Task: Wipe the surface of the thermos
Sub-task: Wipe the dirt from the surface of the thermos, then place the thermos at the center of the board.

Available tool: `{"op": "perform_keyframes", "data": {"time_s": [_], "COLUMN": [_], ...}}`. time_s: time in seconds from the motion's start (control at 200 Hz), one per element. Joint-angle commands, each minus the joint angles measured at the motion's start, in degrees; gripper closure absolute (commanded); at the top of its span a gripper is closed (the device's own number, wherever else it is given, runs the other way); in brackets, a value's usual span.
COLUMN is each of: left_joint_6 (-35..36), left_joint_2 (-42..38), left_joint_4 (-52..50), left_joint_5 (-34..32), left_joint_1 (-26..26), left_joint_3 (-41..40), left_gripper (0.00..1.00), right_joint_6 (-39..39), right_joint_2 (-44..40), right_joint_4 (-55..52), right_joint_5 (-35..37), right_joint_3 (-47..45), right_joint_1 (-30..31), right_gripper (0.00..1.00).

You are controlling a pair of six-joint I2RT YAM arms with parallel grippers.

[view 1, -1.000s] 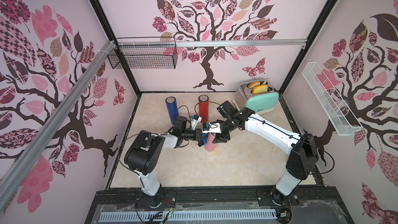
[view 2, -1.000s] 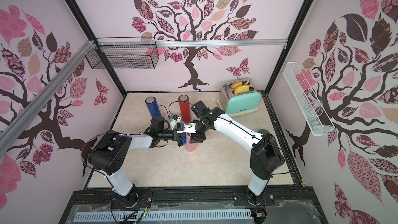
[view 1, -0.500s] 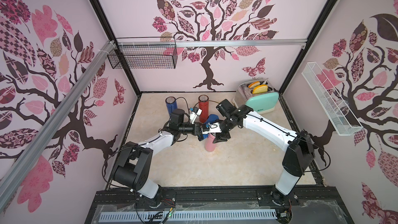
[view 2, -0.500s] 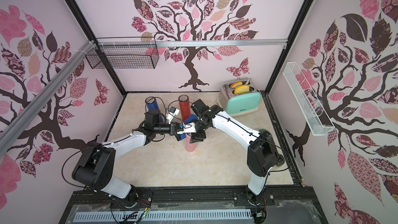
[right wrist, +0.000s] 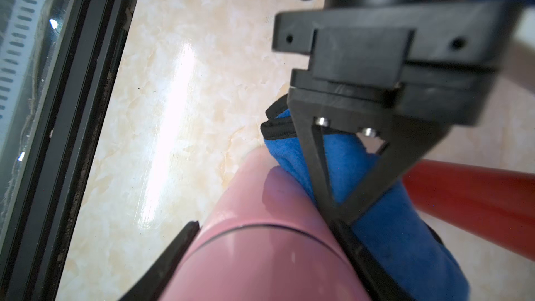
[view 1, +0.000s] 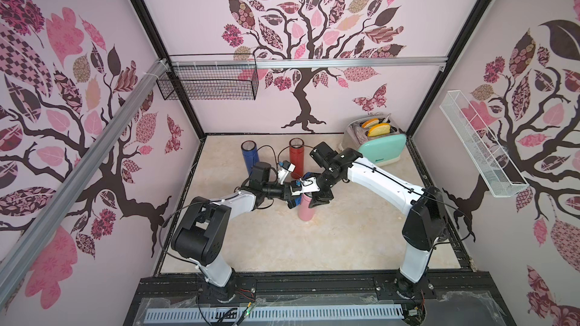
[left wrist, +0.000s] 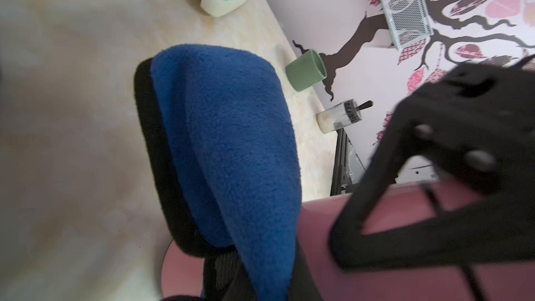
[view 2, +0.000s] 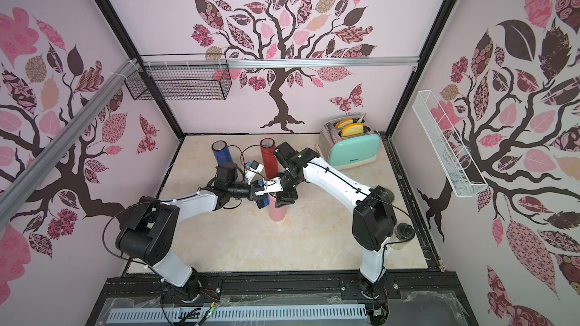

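Upright pink thermos (view 1: 306,213) clasped in right gripper (right wrist: 265,225); blue cloth (right wrist: 390,227) touching.

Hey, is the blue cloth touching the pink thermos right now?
Touching. The right wrist view shows the blue cloth pressed against the side of the pink thermos, with no gap between them.

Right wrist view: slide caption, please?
Right end effector grips the pink thermos while the left end effector presses a cloth against its side.

Both top views look down from high above the near edge, facing far — wrist cameras crowd the pink thermos (right wrist: 260,256).
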Motion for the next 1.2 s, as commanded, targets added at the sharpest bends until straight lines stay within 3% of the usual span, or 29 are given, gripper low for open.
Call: {"op": "perform_keyframes", "data": {"time_s": [0.0,0.36,0.68,0.845,1.045,1.195], "left_joint_6": [3.82,9.25,5.56,-0.85,-0.96,0.40], "left_joint_2": [3.89,6.08,-6.98,-12.50,-18.83,-23.80], "left_joint_4": [-5.87,-13.06,-12.67,-6.78,-11.34,-18.87], "left_joint_5": [3.68,2.69,4.35,3.55,-4.65,-17.92], "left_joint_1": [-2.10,-2.09,-1.84,-1.20,-0.41,0.80], "left_joint_3": [-1.94,0.14,-0.73,-1.83,-1.77,-2.13], "left_gripper": [1.00,1.00,1.00,1.00,1.00,1.00], "right_joint_6": [-2.85,-3.71,-3.30,-2.66,-1.52,-0.06], "right_joint_2": [2.21,3.32,3.25,1.45,2.04,2.47], "right_joint_4": [6.21,5.64,6.57,9.54,9.34,9.46], "right_joint_5": [6.98,8.39,5.48,4.24,3.59,2.66], "right_joint_3": [2.09,3.53,1.13,-2.86,-3.01,-2.87], "right_joint_1": [-0.42,-0.02,0.09,0.27,0.51,0.60], "right_gripper": [1.00,1.00,1.00,1.00,1.00,1.00]}}
